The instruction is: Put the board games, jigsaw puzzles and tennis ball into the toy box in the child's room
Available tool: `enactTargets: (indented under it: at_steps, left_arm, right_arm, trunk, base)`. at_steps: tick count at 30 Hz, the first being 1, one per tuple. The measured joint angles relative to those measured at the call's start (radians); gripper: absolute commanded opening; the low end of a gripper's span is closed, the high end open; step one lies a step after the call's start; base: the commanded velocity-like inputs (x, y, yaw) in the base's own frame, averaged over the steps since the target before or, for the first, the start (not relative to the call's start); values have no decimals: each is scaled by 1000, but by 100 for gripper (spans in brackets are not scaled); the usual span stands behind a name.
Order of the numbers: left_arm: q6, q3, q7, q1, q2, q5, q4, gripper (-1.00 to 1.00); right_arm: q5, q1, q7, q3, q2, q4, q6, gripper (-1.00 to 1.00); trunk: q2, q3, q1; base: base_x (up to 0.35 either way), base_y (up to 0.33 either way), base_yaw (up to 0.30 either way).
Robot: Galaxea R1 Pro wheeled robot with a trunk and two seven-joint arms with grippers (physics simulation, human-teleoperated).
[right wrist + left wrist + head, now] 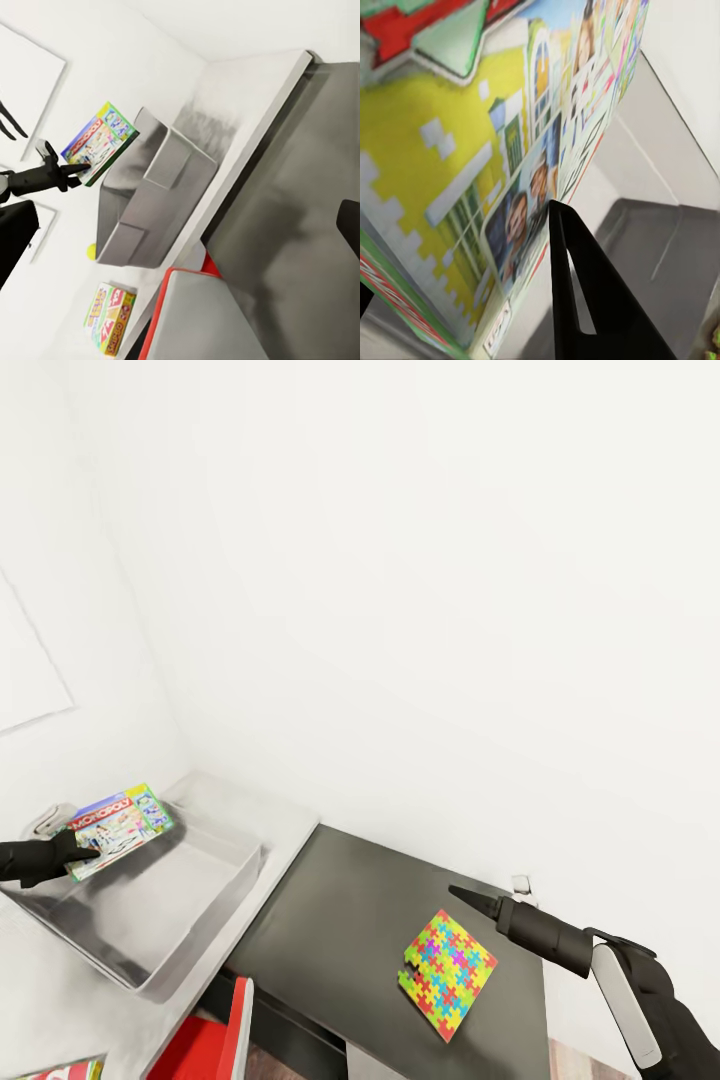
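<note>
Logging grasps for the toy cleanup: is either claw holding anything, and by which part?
The left claw holds the Monopoly board game by its edge, above the toy box. The right claw holds nothing.

Monopoly box [120, 830] is held tilted above the open grey toy box [215, 900], at its far-left corner. Multicoloured jigsaw puzzle [448, 972] is laid flat on the dark table [330, 920], right.

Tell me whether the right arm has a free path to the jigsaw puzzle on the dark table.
Probably yes. The right end effector hangs just beyond the jigsaw puzzle, which lies flat and alone on the dark table, with nothing between them. Whether its jaws are open is unclear.
</note>
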Motion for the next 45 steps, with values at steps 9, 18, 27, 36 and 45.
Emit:
enactTargets:
  at_steps: [9,18,27,36,45]
  left_arm:
    - [17,0,0,0,0,-2,24,-100]
    - [20,0,-1,0,-1,0,74,-100]
    - [21,0,0,0,-1,6,117,-100]
    - [21,5,0,-5,0,10,152,-100]
    - [22,6,1,-78,0,12,224,-100]
  right_arm:
    - [6,0,-6,0,1,1,0,100]
    - [3,0,-6,-1,1,1,3,100]
    - [0,0,-6,-1,0,0,3,100]
    - [0,0,-5,-1,0,0,3,100]
    - [0,0,-5,-1,0,0,3,100]
  trunk:
    - [0,0,0]
    - [0,0,0]
    - [0,-2,0]
    - [0,-13,0]
    - [0,-27,0]
  base:
    - [0,0,0]
    - [0,0,0]
    - [0,0,0]
    - [0,0,0]
    - [0,0,0]
